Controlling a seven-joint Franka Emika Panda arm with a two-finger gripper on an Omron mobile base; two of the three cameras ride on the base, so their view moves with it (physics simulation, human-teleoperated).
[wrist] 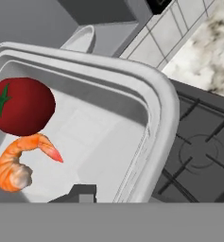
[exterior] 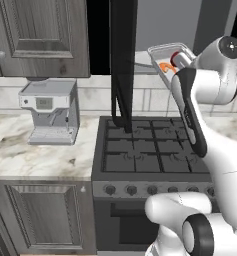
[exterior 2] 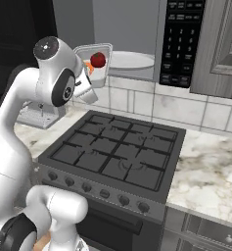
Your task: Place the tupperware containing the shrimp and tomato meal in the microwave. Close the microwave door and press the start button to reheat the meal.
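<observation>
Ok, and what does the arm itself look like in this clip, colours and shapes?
The arm is glossy white with rounded, tube-like links and dark grey or black bands at the joints. A round dark cap with a small pale centre mark sits on one joint. No loose cables are visible.

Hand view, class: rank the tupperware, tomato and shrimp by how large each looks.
1. tupperware, largest by far
2. tomato
3. shrimp, only slightly smaller than the tomato
</observation>
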